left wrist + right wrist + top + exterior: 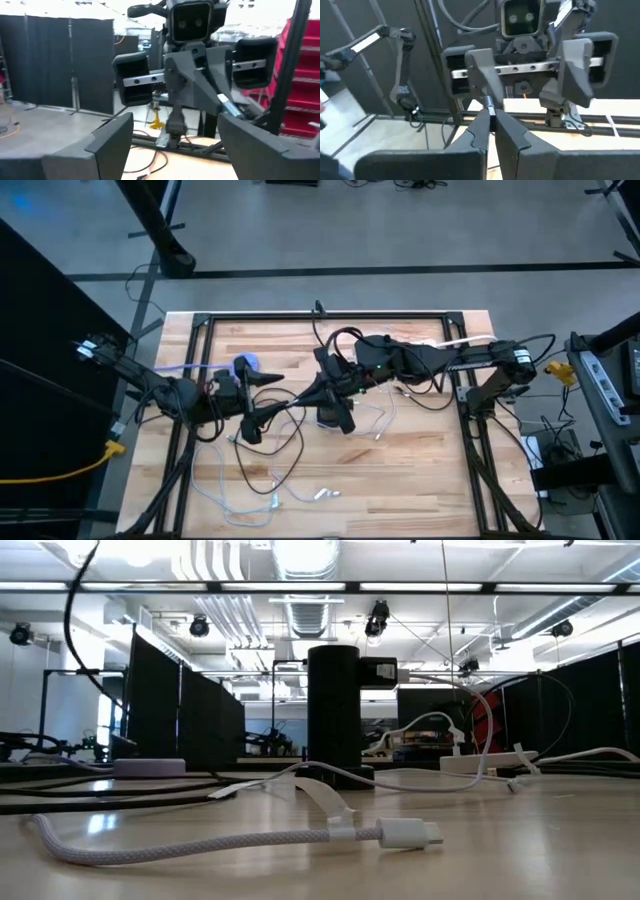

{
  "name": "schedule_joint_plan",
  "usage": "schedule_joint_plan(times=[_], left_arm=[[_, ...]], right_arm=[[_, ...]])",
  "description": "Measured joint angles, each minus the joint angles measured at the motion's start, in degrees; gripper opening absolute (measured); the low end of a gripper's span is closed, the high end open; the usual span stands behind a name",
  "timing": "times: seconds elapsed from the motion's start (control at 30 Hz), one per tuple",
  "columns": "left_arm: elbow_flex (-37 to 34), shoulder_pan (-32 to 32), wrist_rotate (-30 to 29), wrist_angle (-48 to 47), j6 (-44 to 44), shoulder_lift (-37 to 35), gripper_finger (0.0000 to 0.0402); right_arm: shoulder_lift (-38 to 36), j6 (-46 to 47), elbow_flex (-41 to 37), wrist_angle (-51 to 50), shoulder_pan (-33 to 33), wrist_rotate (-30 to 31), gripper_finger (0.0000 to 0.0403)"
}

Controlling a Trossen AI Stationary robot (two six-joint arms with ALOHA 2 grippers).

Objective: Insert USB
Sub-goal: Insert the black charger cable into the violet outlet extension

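USB plug [490,111]: small, rigid, light, trailing a limp cable; you are pinching it in the closed right claw [491,120] above mid-counter [420,470] | grip: take the hard connector shell, never the cable | left claw [175,145]: facing it nearby, fingers spread, holding nothing | spare white cable [200,845] lying loose on counter

Pale wooden table top [420,470], framed by a dark metal rail [330,315]. Lying across its middle: a tangle of black cables [285,435]. Trailing toward the near edge: thin white cables [265,500]. Resting close to the low camera: a white braided cable [180,843] ending in a white USB plug [410,833]. Standing upright farther back: a black cylindrical hub [333,710].
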Motion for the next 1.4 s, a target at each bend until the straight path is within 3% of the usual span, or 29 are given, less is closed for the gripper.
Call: schedule_joint_plan(times=[0.1, 0.23, 0.37, 0.47, 0.67, 1.03, 1.4], left_arm=[[0.0, 0.1, -0.5, 0.0, -0.1, -0.2, 0.0276], [0.7, 0.1, -0.3, 0.0, -0.2, -0.4, 0.0276], [1.5, 0.1, 6.6, 0.2, -0.6, -0.4, 0.0276], [1.5, 0.1, 8.1, -0.5, -2.2, 0.4, 0.0276], [1.5, 0.5, 7.1, -1.3, -3.6, 1.5, 0.0276], [1.5, 0.5, 5.0, 1.4, -1.5, 1.6, 0.0276], [1.5, 0.6, 5.0, 3.2, 1.4, 1.5, 0.0276]], right_arm=[[-0.2, 0.0, 0.0, -2.8, 0.2, -3.1, 0.0002], [-0.2, 0.7, 0.0, -9.2, 0.2, -2.5, 0.0002], [-0.2, -0.5, 0.0, -9.4, 0.1, 6.0, 0.0002], [-0.2, -2.2, 0.0, -7.8, 0.2, 10.9, 0.0002], [-0.5, -5.3, 0.0, -0.7, 0.8, 9.9, 0.0002], [-0.6, -7.3, 0.0, 0.0, 1.0, 9.1, 0.0002], [-0.6, -9.0, 0.0, 2.4, 1.4, 12.0, 0.0002]])
